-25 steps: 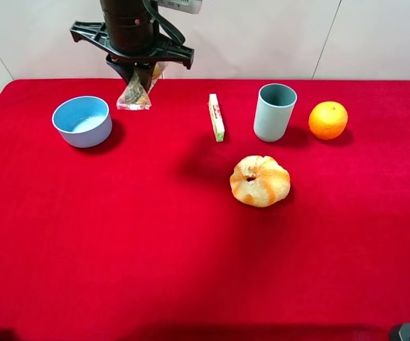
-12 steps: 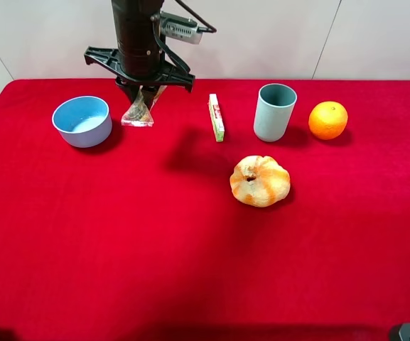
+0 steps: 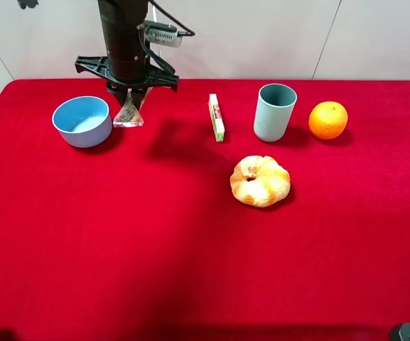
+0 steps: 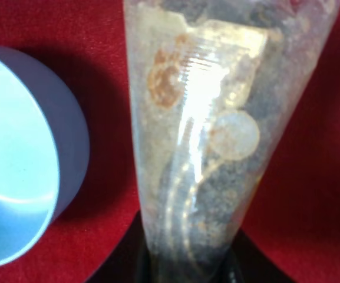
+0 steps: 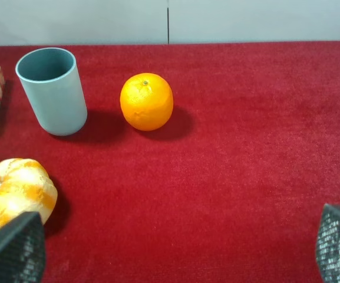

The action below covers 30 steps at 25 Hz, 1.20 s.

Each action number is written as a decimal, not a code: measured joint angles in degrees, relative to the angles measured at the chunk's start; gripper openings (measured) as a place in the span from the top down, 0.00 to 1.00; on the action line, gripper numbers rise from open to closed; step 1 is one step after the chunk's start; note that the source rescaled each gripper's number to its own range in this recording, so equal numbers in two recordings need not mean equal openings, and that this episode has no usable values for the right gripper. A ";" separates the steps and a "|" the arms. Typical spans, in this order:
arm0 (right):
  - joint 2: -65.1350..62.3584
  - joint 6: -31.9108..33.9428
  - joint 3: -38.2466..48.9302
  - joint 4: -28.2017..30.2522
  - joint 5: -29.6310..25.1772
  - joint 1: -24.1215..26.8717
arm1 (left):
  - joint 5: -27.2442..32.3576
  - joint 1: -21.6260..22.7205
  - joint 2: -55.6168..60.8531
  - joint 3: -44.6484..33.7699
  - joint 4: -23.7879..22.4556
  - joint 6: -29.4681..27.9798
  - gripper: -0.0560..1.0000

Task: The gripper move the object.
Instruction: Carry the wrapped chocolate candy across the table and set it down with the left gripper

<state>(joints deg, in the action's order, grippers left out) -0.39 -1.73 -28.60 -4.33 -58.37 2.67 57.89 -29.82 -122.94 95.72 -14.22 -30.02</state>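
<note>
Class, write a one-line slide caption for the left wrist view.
The left gripper holds a clear snack packet beside a light blue bowl, above red cloth.

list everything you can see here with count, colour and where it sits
bowl: 1, light blue, back left of the table
snack packet: 1, clear with brown contents, hanging from the left gripper beside the bowl
stick bar: 1, white, green and red, left of the cup
cup: 1, grey-blue, upright, between stick bar and orange
orange: 1, orange, back right
bread roll: 1, golden, in front of the cup
table: 1, red
left gripper: 1, black, shut on the snack packet
right gripper: 1, black, open, empty
</note>
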 joint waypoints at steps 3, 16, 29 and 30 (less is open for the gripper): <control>0.00 0.00 0.00 -0.05 0.00 0.00 | -0.22 0.40 -1.24 0.00 0.07 0.00 0.95; 0.00 0.00 0.00 -0.05 0.00 0.00 | -1.63 0.73 -5.88 0.00 -0.20 -1.54 0.95; 0.00 0.00 0.00 -0.05 0.00 0.00 | -1.99 0.73 -7.31 0.00 -0.20 -2.63 0.81; 0.00 0.00 0.00 -0.05 0.00 0.00 | -1.99 0.73 -7.31 0.00 -0.20 -2.63 0.77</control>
<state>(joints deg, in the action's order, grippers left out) -0.39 -1.73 -28.60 -4.38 -58.37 2.67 55.90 -29.09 -130.24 95.72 -14.42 -32.65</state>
